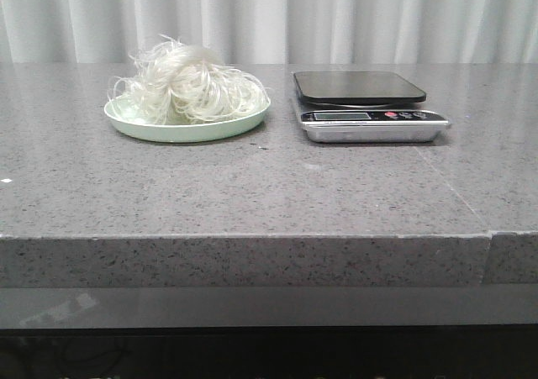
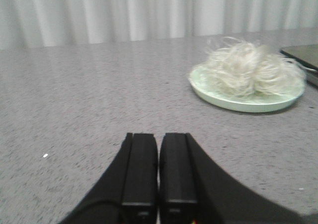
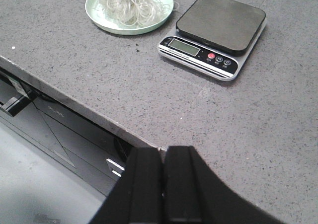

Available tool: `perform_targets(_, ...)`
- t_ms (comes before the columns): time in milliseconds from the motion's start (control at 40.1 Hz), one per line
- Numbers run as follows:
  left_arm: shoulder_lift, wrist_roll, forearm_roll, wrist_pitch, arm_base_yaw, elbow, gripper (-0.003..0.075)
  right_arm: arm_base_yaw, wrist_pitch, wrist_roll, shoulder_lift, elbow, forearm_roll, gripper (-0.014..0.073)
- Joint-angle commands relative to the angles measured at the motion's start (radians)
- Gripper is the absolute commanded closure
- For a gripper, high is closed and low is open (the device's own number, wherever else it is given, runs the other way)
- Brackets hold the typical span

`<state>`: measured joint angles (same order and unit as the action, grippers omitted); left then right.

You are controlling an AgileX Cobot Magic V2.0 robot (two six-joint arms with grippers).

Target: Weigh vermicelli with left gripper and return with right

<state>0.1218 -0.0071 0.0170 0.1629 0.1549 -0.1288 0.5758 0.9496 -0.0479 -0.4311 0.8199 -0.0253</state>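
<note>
You've got a grey speckled stone tabletop (image 1: 252,186) with a thick front edge and a seam near its right corner. Behind it hangs a pleated white curtain (image 1: 269,18) across the whole back, evenly lit, soft shadows only. Below the tabletop edge you see a dark cabinet front (image 3: 64,129) with a metal handle, and pale grey floor (image 3: 35,184) underneath.

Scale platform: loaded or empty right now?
Empty. The scale shows a bare dark platform; the vermicelli sits piled on the pale green plate beside it.
</note>
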Motion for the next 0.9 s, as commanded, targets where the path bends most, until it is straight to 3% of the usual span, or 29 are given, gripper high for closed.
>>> perform_targets(0,-0.051,-0.010,-0.040,-0.181,-0.048,0.065,0.0565,-0.006,-0.066,0.002,-0.007,0.020,-0.014,0.0436)
perform_targets(224,-0.091,-0.010,-0.046,-0.331,-0.062,0.172,0.0565,-0.006,-0.066,0.002,-0.007,0.020,-0.014,0.0436)
perform_targets(873,-0.150,-0.010,-0.046,-0.250,-0.078,0.171,0.0565,-0.006,-0.064,0.002,-0.007,0.020,-0.014,0.0436)
